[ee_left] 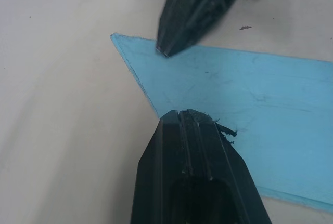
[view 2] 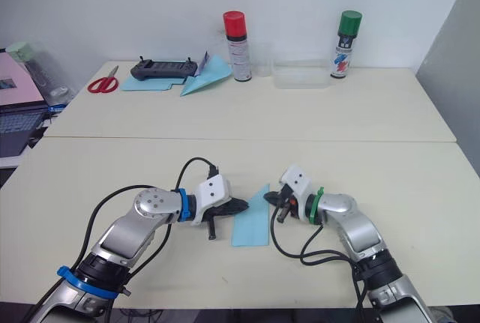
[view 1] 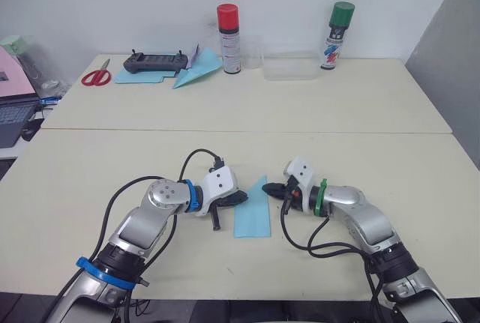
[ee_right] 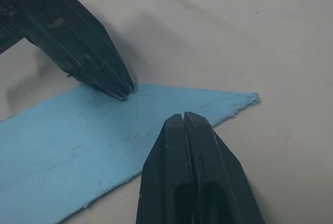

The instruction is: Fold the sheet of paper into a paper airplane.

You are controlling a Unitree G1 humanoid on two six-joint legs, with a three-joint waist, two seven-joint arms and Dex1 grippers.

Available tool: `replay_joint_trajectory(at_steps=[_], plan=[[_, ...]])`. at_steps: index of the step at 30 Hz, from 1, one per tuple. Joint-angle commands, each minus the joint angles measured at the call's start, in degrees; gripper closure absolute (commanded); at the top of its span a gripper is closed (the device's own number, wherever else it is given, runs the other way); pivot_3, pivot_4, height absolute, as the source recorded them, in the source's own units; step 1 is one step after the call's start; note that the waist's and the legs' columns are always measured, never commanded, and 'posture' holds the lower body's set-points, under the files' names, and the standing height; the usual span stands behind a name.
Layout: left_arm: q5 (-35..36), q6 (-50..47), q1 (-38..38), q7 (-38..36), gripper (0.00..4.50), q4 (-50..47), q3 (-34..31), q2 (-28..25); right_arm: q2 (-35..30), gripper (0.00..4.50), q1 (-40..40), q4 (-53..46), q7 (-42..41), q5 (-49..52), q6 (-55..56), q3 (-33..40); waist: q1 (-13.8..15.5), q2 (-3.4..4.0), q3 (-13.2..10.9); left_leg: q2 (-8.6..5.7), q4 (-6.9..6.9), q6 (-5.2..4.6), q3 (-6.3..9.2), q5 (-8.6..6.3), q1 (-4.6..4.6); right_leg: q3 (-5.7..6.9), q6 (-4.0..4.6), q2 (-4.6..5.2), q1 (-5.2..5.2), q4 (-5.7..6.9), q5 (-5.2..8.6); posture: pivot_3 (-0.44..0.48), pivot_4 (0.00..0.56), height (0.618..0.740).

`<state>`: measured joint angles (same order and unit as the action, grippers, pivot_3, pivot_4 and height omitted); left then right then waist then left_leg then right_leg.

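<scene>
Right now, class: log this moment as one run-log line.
sheet of paper: flat wedge on table | left hand: shut, tip on paper | right hand: shut, at paper's point

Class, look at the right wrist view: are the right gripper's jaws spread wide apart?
No: the right gripper has its jaws pressed together above the sheet of paper.

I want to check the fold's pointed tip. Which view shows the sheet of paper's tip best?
The right wrist view: the sheet of paper shows its whole pointed tip close up. The left wrist view also shows it close; eye views show it small.
</scene>
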<state>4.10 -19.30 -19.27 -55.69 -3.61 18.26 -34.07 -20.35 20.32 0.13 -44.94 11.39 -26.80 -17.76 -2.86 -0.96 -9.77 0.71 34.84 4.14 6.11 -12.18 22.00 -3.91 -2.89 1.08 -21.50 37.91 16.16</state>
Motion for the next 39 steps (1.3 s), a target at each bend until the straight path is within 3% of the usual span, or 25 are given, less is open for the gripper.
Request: replay_joint_trajectory(at_steps=[1,23,29,32,39], plan=[[-2.08,-1.25,1.08,-0.06,4.5,2.18,2.15,-0.18,-1.18,4.47,0.3,-0.83,-0.86,-1.56,0.17,-1.13,0.0,0.0,0.0,0.0,0.0,0.0,0.0,0.0,0.0,0.0,0.03,0.0,0.0,0.0,0.02,0.0,0.15,0.74],[-1.97,-1.78,1.66,-0.06,4.5,1.84,1.97,-0.45,-10.87,4.47,-1.84,-10.12,-17.26,2.56,-11.41,-9.66,0.07,-0.04,0.03,0.01,-0.01,0.02,0.03,-0.01,-0.02,0.04,0.17,0.01,0.05,-0.1,0.12,0.0,0.15,0.74],[-2.06,-1.73,0.88,-0.15,4.5,2.62,2.22,-0.05,-16.61,4.47,-2.27,-14.11,-24.08,5.4,-13.31,-11.29,0.16,-0.06,0.02,-0.01,-0.02,0.05,0.03,-0.04,0.01,0.06,0.13,0.05,0.08,-0.2,0.14,0.0,0.15,0.74],[-2.12,-1.37,0.68,-0.24,4.5,3.07,2.26,0.0,-15.61,4.47,-1.45,-14.22,-21.49,5.65,-12.49,-8.81,0.16,-0.07,0.01,-0.02,-0.02,0.05,0.03,-0.04,0.01,0.06,0.12,0.06,0.07,-0.21,0.14,0.0,0.15,0.74],[-1.65,-1.43,0.16,-0.45,4.5,3.78,1.85,0.26,-10.82,4.47,3.0,-18.67,-16.35,18.14,-24.62,4.18,0.2,-0.1,-0.06,-0.03,0.01,0.06,0.04,-0.04,0.07,0.03,0.1,0.06,0.06,-0.19,0.12,0.0,0.15,0.74]])
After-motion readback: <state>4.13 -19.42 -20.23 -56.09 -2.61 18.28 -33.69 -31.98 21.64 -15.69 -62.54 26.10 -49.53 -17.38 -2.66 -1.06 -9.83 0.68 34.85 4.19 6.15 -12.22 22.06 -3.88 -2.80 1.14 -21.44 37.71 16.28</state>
